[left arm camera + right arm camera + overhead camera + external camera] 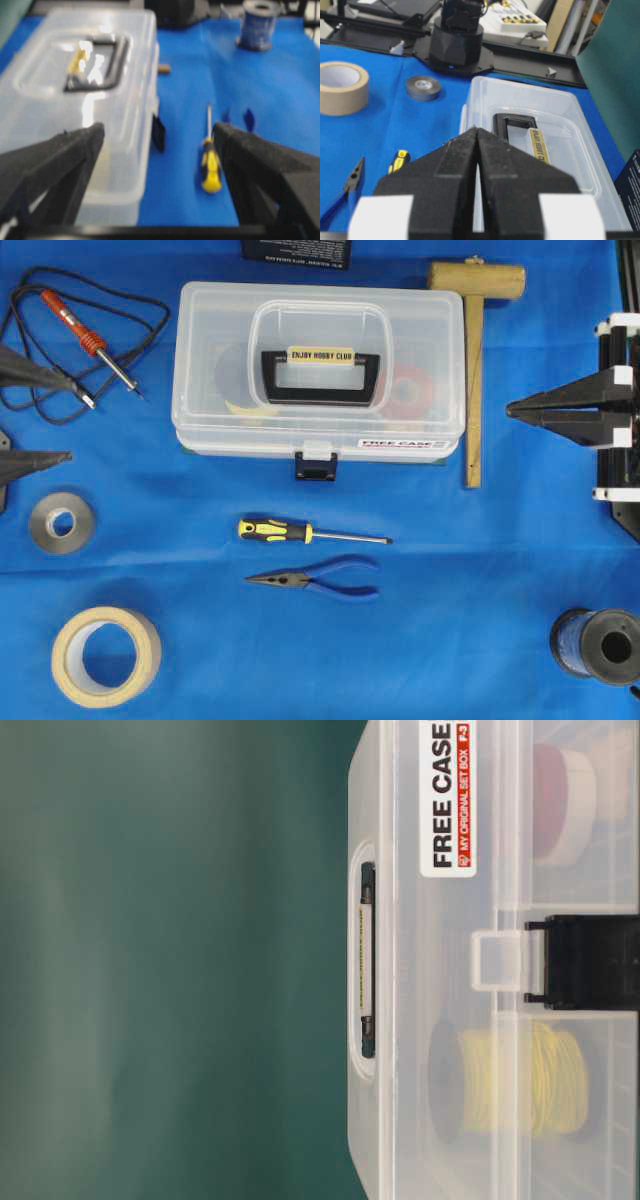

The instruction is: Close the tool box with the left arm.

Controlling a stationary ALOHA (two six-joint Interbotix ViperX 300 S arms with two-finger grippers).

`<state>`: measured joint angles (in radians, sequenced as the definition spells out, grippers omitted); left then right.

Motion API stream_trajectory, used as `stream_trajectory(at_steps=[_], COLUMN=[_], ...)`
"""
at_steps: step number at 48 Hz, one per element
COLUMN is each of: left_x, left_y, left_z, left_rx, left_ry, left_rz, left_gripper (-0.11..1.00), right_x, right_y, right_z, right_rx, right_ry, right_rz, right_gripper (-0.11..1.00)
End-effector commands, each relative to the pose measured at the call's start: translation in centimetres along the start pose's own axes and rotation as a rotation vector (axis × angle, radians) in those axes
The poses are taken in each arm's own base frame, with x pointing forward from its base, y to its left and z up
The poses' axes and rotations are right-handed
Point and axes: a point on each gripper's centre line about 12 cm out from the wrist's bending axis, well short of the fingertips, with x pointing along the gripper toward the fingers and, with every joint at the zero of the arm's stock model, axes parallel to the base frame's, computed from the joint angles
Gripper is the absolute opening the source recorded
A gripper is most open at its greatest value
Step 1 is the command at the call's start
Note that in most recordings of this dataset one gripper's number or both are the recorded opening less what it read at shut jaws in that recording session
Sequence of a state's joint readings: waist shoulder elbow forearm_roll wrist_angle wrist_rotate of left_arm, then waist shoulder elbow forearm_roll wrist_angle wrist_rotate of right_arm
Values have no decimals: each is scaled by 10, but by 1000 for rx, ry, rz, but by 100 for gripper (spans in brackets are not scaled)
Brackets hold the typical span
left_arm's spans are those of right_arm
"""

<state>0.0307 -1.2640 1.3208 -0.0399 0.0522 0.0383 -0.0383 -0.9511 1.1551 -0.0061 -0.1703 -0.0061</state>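
The tool box (318,370), clear plastic with a black handle (320,377) and yellow label, sits at the back middle with its lid lying down on the base. Its black front latch (316,466) hangs at the front edge; the table-level view shows the latch (585,962) beside a clear tab. My left gripper (77,424) stands open at the far left, apart from the box. In the left wrist view its fingers (75,155) frame the box end (120,165). My right gripper (512,410) is shut at the right, pointing toward the box (535,125), nothing held.
A soldering iron (95,340) with its cord lies back left, and a wooden mallet (475,360) lies right of the box. A yellow screwdriver (300,532) and blue pliers (320,580) lie in front. Grey tape (60,523), masking tape (105,655) and a wire spool (600,645) sit near the edges.
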Motion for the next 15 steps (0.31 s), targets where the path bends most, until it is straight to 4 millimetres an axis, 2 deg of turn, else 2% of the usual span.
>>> stream_trajectory(at_steps=[1, 15], left_x=[-1, 1], left_y=[-2, -6], left_z=[-3, -15], left_rx=[-5, -6], left_ry=[-6, 25], left_rz=[-12, -39], left_gripper=[90, 88], right_x=[2, 2], right_y=[0, 0], right_z=[11, 11], right_rx=[-5, -5], right_ry=[-29, -21], right_rz=[-1, -1], right_gripper=[0, 0])
